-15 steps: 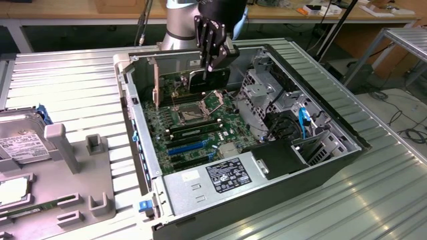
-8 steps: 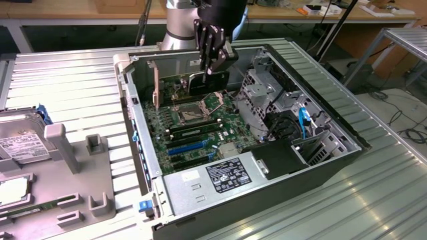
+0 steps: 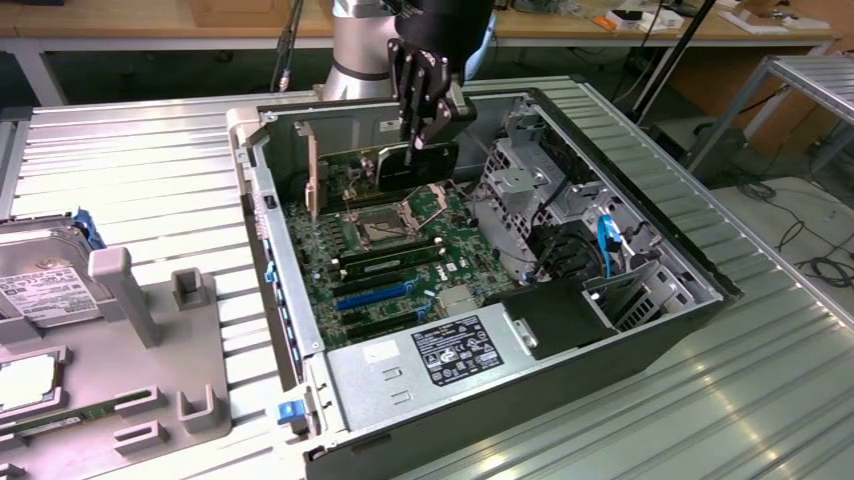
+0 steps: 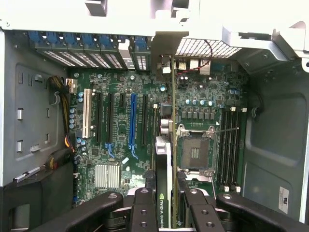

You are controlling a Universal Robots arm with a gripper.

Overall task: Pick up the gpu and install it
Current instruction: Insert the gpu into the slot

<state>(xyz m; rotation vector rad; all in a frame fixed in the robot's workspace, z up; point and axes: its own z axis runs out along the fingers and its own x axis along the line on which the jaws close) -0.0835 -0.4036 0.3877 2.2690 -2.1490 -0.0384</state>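
Observation:
The gpu (image 3: 416, 166) hangs with its black shroud facing the exterior camera, above the motherboard (image 3: 387, 260) inside the open computer case (image 3: 667, 260). My gripper (image 3: 424, 140) is shut on its upper edge. In the wrist view the gpu (image 4: 165, 159) runs edge-on between my two black fingers (image 4: 144, 210), its green board edge toward the rear bracket openings. It hovers over the region beside the CPU socket (image 4: 195, 152). The blue expansion slot (image 4: 133, 121) and the black slots beside it lie off to one side with nothing in them.
A power supply (image 3: 427, 358) fills the case's near end and a metal drive cage (image 3: 523, 185) stands on the exterior view's right of the board. A grey fixture (image 3: 147, 330) and a hard drive (image 3: 34, 290) sit on the ribbed table at the exterior view's left.

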